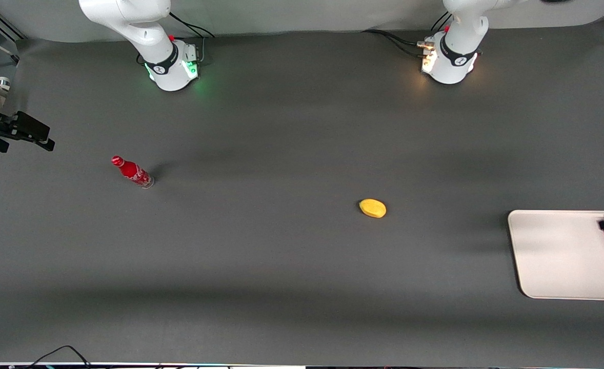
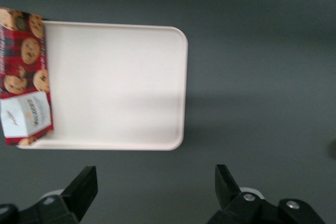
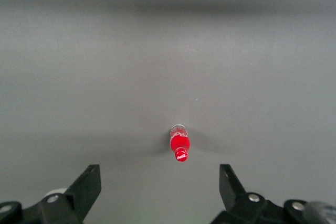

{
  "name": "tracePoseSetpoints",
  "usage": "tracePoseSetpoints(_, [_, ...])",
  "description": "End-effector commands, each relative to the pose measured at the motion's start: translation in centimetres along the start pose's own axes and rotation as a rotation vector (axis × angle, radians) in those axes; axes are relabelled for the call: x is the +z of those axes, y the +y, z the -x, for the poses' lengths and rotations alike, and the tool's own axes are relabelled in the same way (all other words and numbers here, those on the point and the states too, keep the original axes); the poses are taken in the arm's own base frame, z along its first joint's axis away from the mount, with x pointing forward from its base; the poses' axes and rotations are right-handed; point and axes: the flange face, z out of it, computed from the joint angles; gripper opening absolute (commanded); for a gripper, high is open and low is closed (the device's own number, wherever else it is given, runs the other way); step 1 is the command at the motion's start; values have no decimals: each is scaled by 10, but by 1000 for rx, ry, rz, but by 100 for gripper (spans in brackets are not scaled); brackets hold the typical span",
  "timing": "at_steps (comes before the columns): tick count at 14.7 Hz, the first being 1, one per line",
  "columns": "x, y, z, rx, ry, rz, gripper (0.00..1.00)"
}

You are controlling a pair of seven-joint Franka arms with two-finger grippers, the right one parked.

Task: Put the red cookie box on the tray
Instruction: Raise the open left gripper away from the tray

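A small red bottle [image 1: 132, 171] stands on the dark gray table [image 1: 281, 266]. A yellow lemon-like fruit [image 1: 373, 208] lies well apart, nearer the working arm's end.

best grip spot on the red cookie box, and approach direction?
Take the red cookie box across its narrow width at mid-length, from above: it lies flat along the tray edge, long and slim. The claw is open, above the table beside the tray.

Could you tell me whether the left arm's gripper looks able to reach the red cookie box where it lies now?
Probably yes: the gripper hangs open above the table beside the tray, and nothing lies on or over the red cookie box along the tray's edge.
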Motion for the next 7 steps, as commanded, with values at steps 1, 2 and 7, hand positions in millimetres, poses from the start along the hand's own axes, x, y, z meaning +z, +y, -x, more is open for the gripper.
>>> tracePoseSetpoints(1, [-34,82,57,-16,-25,-49,100])
tracePoseSetpoints(2, [-46,99,69,-25,-25,-54,100])
tracePoseSetpoints(7, [-110,142,119,26,15,-74,100])
